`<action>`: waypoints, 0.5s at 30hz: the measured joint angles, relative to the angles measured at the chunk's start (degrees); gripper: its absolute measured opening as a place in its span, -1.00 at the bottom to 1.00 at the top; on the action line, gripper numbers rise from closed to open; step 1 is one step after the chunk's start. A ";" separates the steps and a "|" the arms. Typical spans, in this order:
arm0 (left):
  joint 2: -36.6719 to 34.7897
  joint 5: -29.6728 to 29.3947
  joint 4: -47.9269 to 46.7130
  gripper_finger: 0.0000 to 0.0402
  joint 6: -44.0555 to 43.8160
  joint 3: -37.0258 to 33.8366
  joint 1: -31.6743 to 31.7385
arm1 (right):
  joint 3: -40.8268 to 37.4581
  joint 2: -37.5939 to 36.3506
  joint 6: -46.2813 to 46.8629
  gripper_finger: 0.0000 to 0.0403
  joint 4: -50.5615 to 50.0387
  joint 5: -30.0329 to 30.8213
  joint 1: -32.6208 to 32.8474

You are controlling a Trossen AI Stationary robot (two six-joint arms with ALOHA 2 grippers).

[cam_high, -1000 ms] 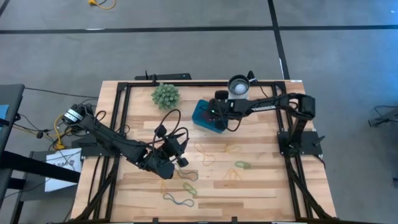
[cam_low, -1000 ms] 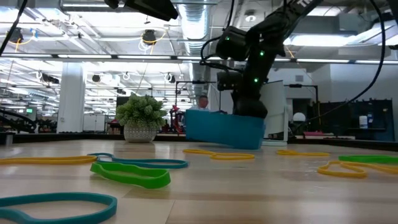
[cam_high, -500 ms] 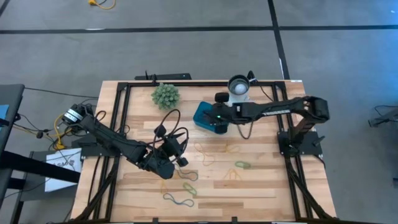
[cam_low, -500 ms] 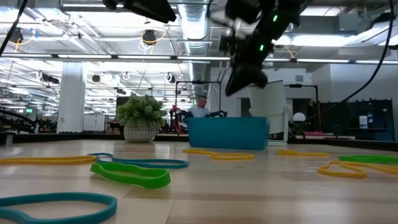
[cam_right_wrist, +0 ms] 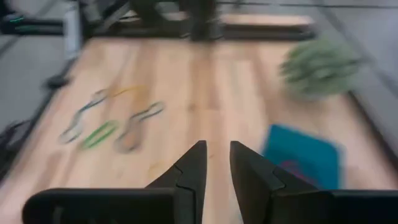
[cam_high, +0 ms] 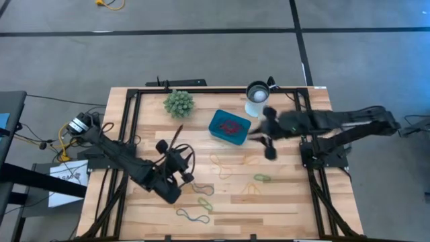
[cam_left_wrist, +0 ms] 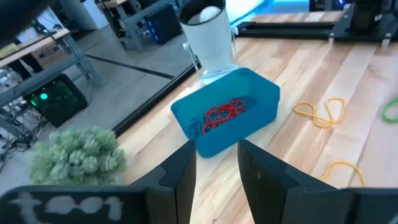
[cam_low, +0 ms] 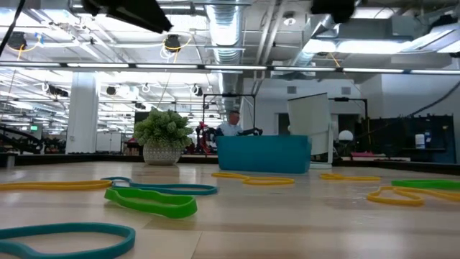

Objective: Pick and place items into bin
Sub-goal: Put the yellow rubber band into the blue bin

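Note:
The teal bin (cam_high: 230,127) rests flat on the table's far middle, with a clump of red bands (cam_left_wrist: 221,114) lying inside it. More bands lie loose on the wood: yellow ones (cam_high: 220,165), green ones (cam_high: 262,178) and two blue ones (cam_high: 191,215). My right gripper (cam_high: 269,142) hovers blurred just right of the bin, open and empty. My left gripper (cam_high: 181,165) is raised over the table's near left, open and empty. In its wrist view the left gripper (cam_left_wrist: 216,168) faces the bin (cam_left_wrist: 227,118).
A white cup (cam_high: 257,93) stands right behind the bin, and a spiky green plant (cam_high: 179,103) sits at the far left. Black frame rails run along the table's left, right and far edges. Bare wood lies between the bin and the loose bands (cam_low: 151,201).
My right gripper has risen out of the bin and swung quickly toward the table's right and near side. The bin, tilted a second ago, sits level, and the red bands show inside it. My left gripper has shifted a little toward the table's left edge.

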 joint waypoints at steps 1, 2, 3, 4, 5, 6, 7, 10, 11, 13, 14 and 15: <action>0.00 -1.05 -1.83 -0.45 -2.45 -0.02 -0.83 | -2.98 -1.98 1.18 -0.67 0.89 0.03 1.83; 0.00 -2.02 -3.35 -0.46 -4.72 0.00 -1.55 | -6.15 -3.94 2.50 -0.67 1.98 0.07 3.78; 0.00 -2.59 -4.53 -0.45 -6.50 0.00 -2.10 | -9.60 -5.93 3.85 -0.67 3.35 0.10 5.63; 0.00 -2.57 -5.39 -0.45 -7.85 -0.01 -2.56 | -12.99 -7.70 5.08 -0.67 6.11 0.27 7.49; 0.00 -1.59 -5.83 -0.45 -8.53 -0.01 -2.85 | -16.38 -9.09 6.17 -0.67 9.92 0.38 9.17; 0.00 0.32 -5.84 -0.45 -8.78 -0.02 -3.04 | -19.51 -10.36 7.21 -0.67 13.42 0.54 10.78; 0.00 2.65 -5.82 -0.45 -8.84 -0.01 -3.04 | -22.45 -11.46 8.39 -0.67 16.45 0.84 12.27; 0.00 10.35 -5.46 -0.46 -8.86 -0.01 -2.68 | -28.45 -13.07 12.61 -0.67 23.44 2.39 16.15; 0.00 12.75 -5.41 -0.45 -8.76 -0.01 -2.65 | -29.64 -13.27 13.89 -0.67 24.31 3.24 17.26; 0.00 15.82 -5.42 -0.45 -7.56 -0.02 -2.61 | -30.60 -12.94 16.58 -0.67 23.71 5.71 19.39; 0.00 16.17 -5.36 -0.45 -6.71 -0.02 -2.63 | -30.83 -12.58 18.10 -0.67 22.94 7.28 20.38; 0.00 16.35 -5.29 -0.46 -5.81 -0.02 -2.65 | -30.89 -11.92 19.77 -0.67 22.23 8.62 21.30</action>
